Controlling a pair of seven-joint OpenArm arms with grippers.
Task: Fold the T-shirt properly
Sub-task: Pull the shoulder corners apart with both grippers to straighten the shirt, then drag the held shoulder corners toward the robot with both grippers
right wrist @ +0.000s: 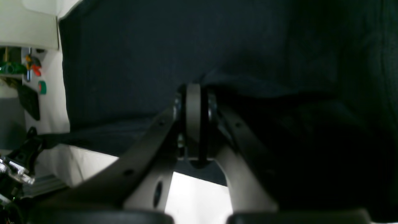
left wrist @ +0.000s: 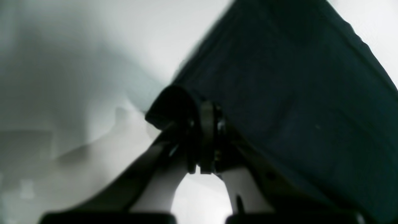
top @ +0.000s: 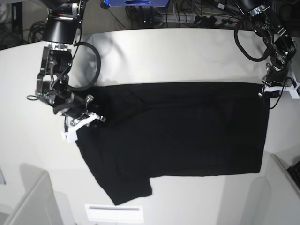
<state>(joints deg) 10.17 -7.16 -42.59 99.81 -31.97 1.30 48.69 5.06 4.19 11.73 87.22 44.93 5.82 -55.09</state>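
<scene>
The black T-shirt (top: pixel 178 131) lies stretched wide across the white table (top: pixel 178 56), plain side up, with one sleeve hanging toward the front edge. On the right of the base view, my left gripper (top: pixel 268 90) is shut on the shirt's far right corner. In the left wrist view the T-shirt (left wrist: pixel 279 93) drapes away from the left gripper (left wrist: pixel 205 107), whose jaws pinch a rolled edge. Over at the left of the base view, my right gripper (top: pixel 78 123) is shut on the shirt's left edge. Seen from the right wrist, the right gripper (right wrist: pixel 192 91) clamps a fold of the T-shirt (right wrist: pixel 140 62).
Cables and a power strip (top: pixel 206 18) run along the back of the table. A white slotted box (top: pixel 113 213) sits at the front edge, with grey panels (top: pixel 28 201) at both front corners. Coloured tools (right wrist: pixel 32 70) hang off to the left in the right wrist view.
</scene>
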